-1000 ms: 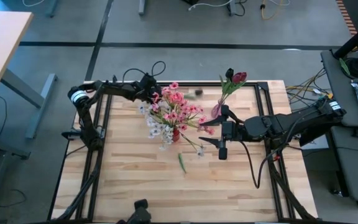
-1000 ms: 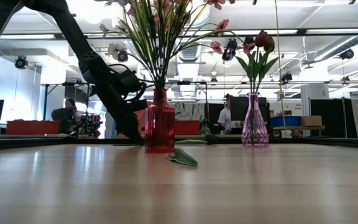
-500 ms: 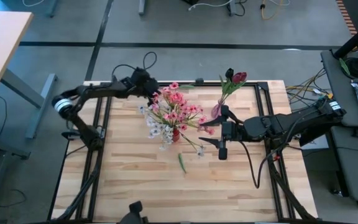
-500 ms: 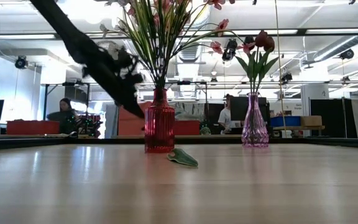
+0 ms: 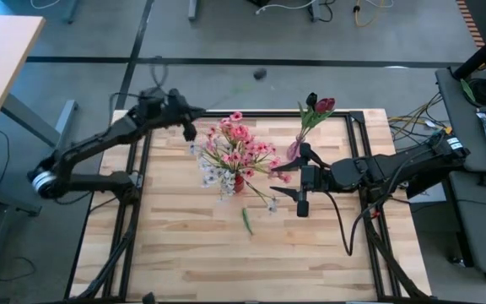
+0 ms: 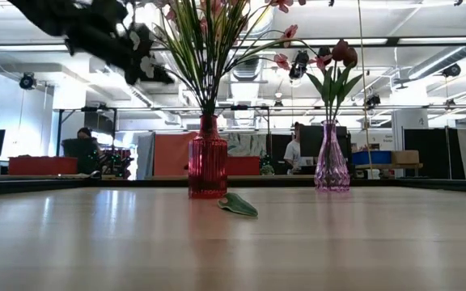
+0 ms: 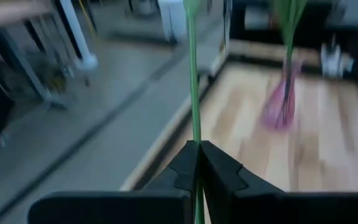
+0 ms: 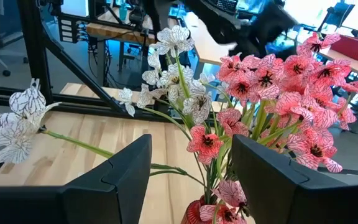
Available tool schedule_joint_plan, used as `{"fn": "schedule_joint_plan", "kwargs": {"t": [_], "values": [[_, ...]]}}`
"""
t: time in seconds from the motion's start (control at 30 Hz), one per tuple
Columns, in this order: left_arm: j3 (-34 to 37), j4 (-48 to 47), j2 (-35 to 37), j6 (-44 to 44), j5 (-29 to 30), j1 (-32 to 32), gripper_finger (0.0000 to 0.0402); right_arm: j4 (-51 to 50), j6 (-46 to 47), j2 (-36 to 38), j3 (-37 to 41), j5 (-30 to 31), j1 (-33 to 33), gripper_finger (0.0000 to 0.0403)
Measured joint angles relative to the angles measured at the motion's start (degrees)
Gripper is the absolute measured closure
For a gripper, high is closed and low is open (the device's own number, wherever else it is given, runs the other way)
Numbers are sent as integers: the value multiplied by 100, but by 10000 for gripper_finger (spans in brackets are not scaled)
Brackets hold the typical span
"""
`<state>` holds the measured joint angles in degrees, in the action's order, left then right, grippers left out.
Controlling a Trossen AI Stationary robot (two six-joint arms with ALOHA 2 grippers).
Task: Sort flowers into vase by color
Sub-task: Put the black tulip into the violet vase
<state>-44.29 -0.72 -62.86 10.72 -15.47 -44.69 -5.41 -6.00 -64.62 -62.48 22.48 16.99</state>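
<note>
No legible text, labels, brands, numbers or signs in any view. Room background behind the desk too small to read.

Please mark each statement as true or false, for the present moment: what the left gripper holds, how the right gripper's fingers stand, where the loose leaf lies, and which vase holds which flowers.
1. The left gripper is shut on a thin green stem. True.
2. The right gripper is shut on a pink flower. False: its fingers stand apart and hold nothing, beside the red vase's flowers.
3. A loose green leaf lies on the table in front of the red vase. True.
4. The red vase holds the dark red buds. False: it holds pink blossoms and white blossoms; the dark red buds stand in the pink glass vase.
</note>
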Motion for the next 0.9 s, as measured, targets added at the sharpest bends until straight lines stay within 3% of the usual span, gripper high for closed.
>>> {"fn": "schedule_joint_plan", "kwargs": {"t": [0.33,0.53,0.7,0.9], "values": [[-494,130,1517,-127,-62,7,401,150,-139,0,2,2,-2,188],[-515,879,1934,-802,-1499,147,401,1212,-831,0,2,0,-68,188],[-511,1496,1949,-1275,-1665,681,401,2582,-1481,0,2,-21,-415,188],[-511,1854,1701,-1288,-1259,1410,401,2808,-1127,-85,-410,-1242,-1196,188]]}}
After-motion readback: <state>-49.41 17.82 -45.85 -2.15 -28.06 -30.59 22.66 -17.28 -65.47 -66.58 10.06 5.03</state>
